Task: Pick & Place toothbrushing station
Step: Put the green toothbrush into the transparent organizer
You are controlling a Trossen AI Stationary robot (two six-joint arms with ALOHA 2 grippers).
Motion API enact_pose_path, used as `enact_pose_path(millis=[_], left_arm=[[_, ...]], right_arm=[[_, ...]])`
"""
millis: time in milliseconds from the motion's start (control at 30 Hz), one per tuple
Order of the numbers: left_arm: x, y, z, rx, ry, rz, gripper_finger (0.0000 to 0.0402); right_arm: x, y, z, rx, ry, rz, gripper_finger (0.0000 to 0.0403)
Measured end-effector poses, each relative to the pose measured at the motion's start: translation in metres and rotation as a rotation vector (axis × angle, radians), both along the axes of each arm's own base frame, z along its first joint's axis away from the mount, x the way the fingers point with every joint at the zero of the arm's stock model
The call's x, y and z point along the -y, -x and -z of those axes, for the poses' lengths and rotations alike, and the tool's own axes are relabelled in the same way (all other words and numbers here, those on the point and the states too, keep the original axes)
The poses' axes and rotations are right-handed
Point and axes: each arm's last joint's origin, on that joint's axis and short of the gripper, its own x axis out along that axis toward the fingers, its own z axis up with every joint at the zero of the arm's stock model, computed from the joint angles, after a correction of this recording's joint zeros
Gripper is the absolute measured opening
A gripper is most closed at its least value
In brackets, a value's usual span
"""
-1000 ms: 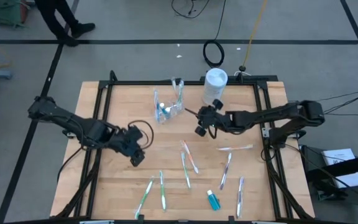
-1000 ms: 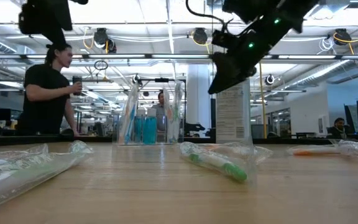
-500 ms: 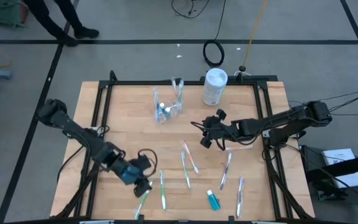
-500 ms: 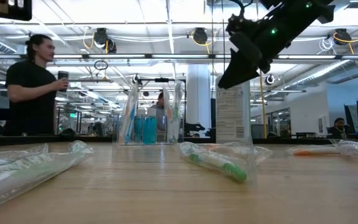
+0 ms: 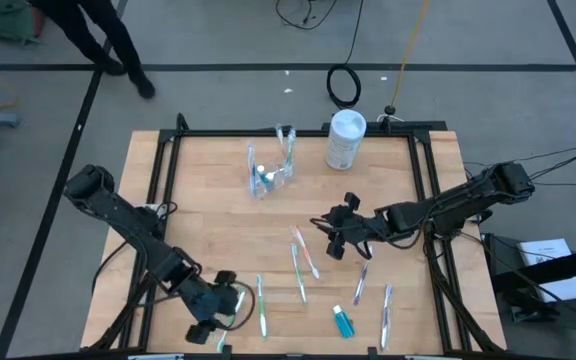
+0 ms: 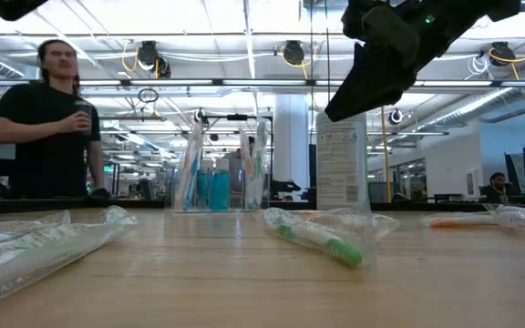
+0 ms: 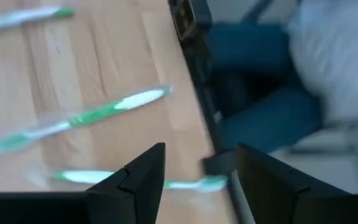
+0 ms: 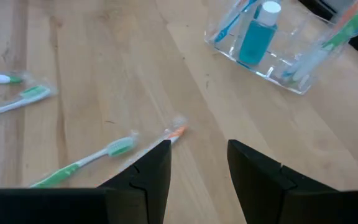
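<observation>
**Both Grippers Empty Above Scattered Toothbrushes**

Near edge of the counter: the left gripper hangs over the near-left corner, jaws half open, holding nothing. Its wrist view shows green-handled wrapped toothbrushes lying flat just ahead of the jaws, by the counter's edge. Along the same near strip lie further toothbrushes and one small blue tube.

Middle of the counter: the right gripper hovers right of centre, jaws parted with nothing between them. An orange-tipped wrapped toothbrush lies just ahead of it, with a green one beside it.

Far side: the clear plastic cup stands upright left of centre, holding toothbrushes and a blue tube. The white canister stands upright just to its right, apart from it.

Beyond the counter, a person stands in the room
</observation>
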Motion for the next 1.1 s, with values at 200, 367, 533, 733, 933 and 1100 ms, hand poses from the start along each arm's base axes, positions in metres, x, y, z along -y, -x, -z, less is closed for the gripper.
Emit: enact_pose_path(millis=[200,367,533,733,933,1100], left_arm=[[0.004,0.009,0.006,0.071,-0.163,0.235,0.0200],[0.008,0.003,-0.001,0.185,-0.137,0.237,0.0200],[0.010,-0.008,-0.010,0.300,-0.081,0.180,0.0200],[0.012,-0.016,-0.021,0.316,0.117,0.076,0.0200],[0.014,-0.016,-0.023,0.271,0.202,0.090,0.0200],[0.015,-0.009,-0.017,0.297,0.061,0.159,0.0200]], right_arm=[[-0.008,0.000,-0.001,0.023,-0.014,-0.018,0.0153],[-0.009,0.000,-0.003,0.039,-0.017,-0.023,0.0153],[-0.009,0.000,-0.003,0.040,-0.022,-0.022,0.0153],[-0.009,0.000,-0.003,0.041,-0.027,-0.018,0.0153],[-0.009,0.000,-0.003,0.047,-0.045,-0.005,0.0153],[-0.009,0.000,-0.003,0.047,-0.045,-0.005,0.0153]])
